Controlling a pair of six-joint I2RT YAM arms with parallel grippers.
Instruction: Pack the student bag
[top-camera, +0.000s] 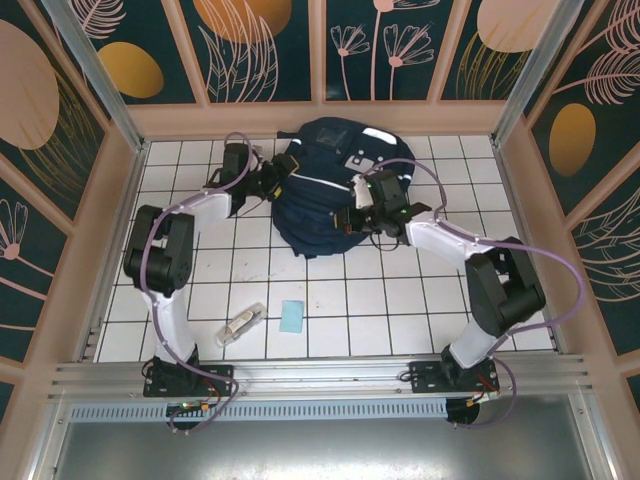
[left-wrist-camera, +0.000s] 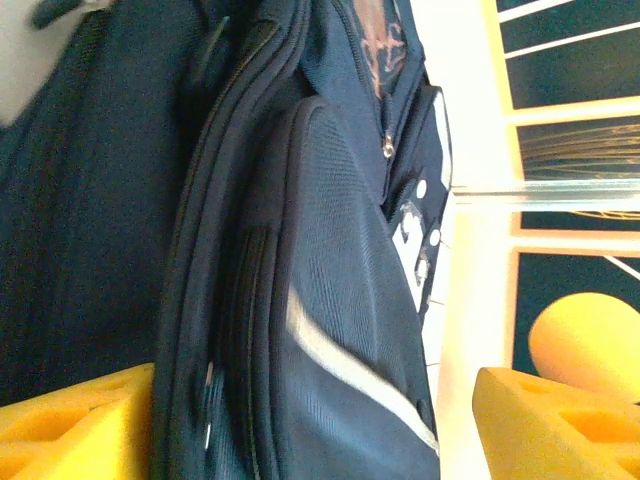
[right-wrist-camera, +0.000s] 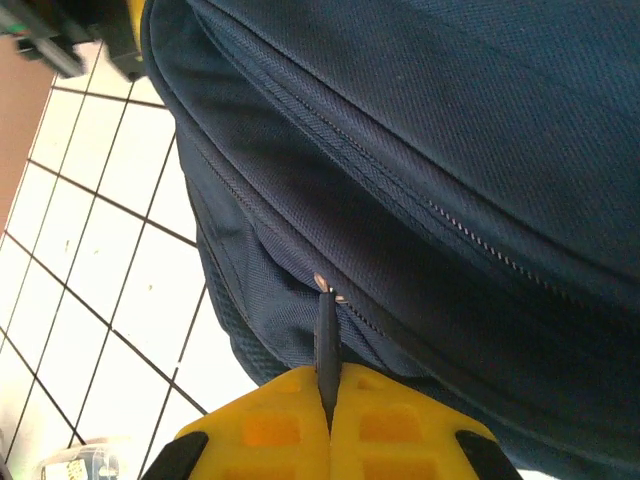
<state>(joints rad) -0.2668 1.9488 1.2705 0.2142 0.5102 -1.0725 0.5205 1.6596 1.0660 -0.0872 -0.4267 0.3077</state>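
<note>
Navy bag (top-camera: 320, 190): it is lying at the far middle of the tiled table (top-camera: 400, 320), between the two grippers, with its front pocket and white stripes facing up.
Right gripper (right-wrist-camera: 328, 405): the yellow fingers are being pressed together on the zip pull (right-wrist-camera: 326, 335) — the thin tab is being pinched edge-on, just below the slider.
Left gripper (left-wrist-camera: 310, 430): the fingers are being held wide apart, with the bag's side standing between them. Nothing is being gripped, and whether either pad is touching fabric cannot be told.
Step in hand: it is being judged as a zip being worked so that the bag can be packed. Which way the zip is being drawn cannot be told.
Doing it well: the pull is best being drawn along the line of the teeth, not lifted away from them, since the slim tab could be slipping out of the pads. The fabric is likely being dragged along unless the bag is being braced by the left gripper beside the zip track.
Edges: the bag's far side is lying near the back wall (top-camera: 320, 118), so little room is being left there.
Open room: bare tiles are lying toward the arms' bases — a clear bottle (top-camera: 242, 323) and a blue square (top-camera: 292, 317) are waiting there, well apart from the bag.
</note>
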